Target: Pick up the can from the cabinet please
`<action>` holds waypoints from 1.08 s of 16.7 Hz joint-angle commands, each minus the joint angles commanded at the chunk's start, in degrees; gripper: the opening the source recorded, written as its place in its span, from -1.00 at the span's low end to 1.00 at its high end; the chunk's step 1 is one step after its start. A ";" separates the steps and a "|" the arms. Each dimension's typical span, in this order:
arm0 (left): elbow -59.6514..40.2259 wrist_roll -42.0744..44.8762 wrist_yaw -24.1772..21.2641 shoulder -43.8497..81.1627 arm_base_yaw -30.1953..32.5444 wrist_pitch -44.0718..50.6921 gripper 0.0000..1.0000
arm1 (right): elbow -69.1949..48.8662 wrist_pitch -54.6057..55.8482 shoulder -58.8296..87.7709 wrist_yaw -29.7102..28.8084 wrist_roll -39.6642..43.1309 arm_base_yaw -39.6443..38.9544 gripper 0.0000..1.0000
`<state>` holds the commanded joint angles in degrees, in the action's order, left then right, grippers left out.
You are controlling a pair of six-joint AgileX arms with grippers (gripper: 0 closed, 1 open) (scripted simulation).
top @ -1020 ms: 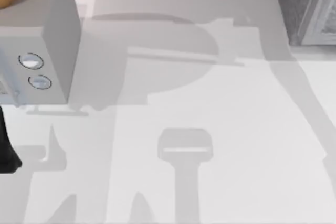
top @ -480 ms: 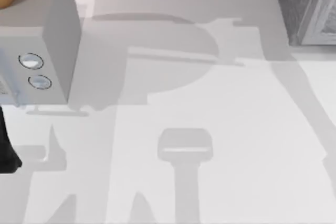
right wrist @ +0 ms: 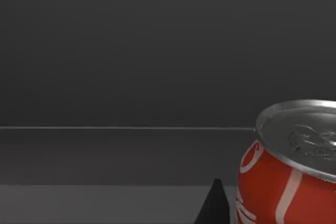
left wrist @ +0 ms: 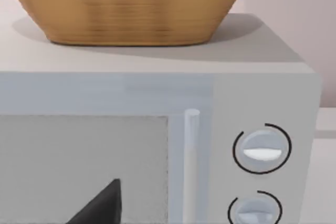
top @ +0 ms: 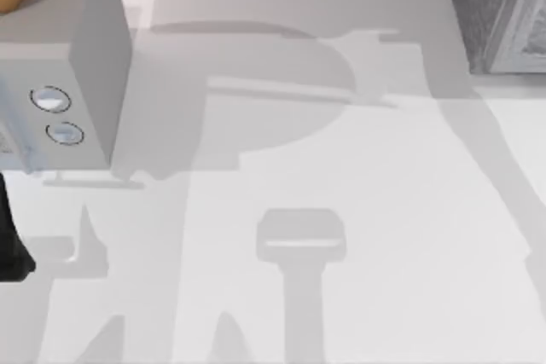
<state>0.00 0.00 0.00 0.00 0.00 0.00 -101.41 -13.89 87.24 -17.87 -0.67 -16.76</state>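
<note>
Top view is bright and even; the white bench (top: 384,236) is covered in soft grey shadows, a big rounded one at upper centre. No glare. The right wrist view is dim, with the can (right wrist: 294,171) lit and its lid shiny. The basket (left wrist: 126,3) looks slightly blurred.

A microwave (top: 60,83) is set at the table's (top: 358,210) left edge, and a basket (left wrist: 126,6) is carried on its top. A cabinet (top: 499,10) is placed at the far right corner. The can (right wrist: 291,166) is seen upright inside a dark compartment.
</note>
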 joint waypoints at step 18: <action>0.00 0.00 0.00 0.00 0.00 0.00 1.00 | -3.80 -23.91 -19.84 -21.23 0.09 -21.62 -1.00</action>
<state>0.00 0.00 0.00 0.00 0.00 0.00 -105.21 -37.80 67.39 -39.10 -0.58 -38.38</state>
